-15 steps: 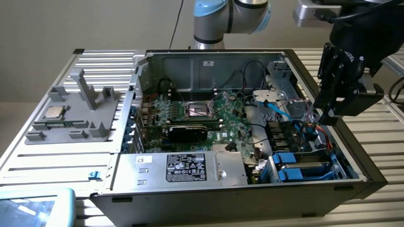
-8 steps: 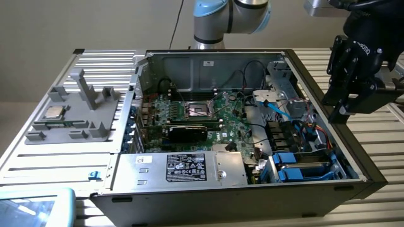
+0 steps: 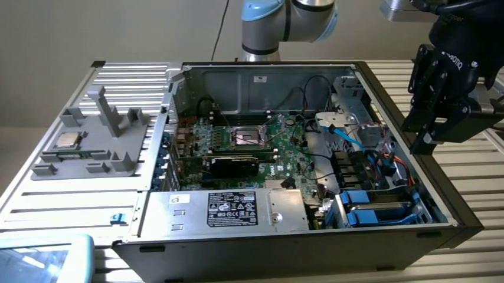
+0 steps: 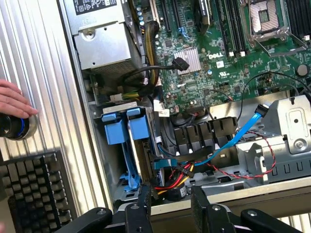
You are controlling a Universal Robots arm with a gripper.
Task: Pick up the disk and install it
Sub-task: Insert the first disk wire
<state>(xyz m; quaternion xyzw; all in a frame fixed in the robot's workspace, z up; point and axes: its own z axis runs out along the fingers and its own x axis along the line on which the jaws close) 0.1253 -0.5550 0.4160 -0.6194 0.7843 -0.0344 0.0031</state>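
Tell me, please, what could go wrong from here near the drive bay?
The open gripper hangs near loose red and yellow wires and a blue cable beside the blue drive carriers; its fingers might snag them. A person's hand rests on the table beside the case; a swinging arm could strike it.

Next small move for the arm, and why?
Probably ease the gripper across toward the disk in its blue carrier. The jaws look open and empty above the rim of the case, and the carrier sits inside it, off to one side of them. A person's hand rests beside the case, so keep it slow.
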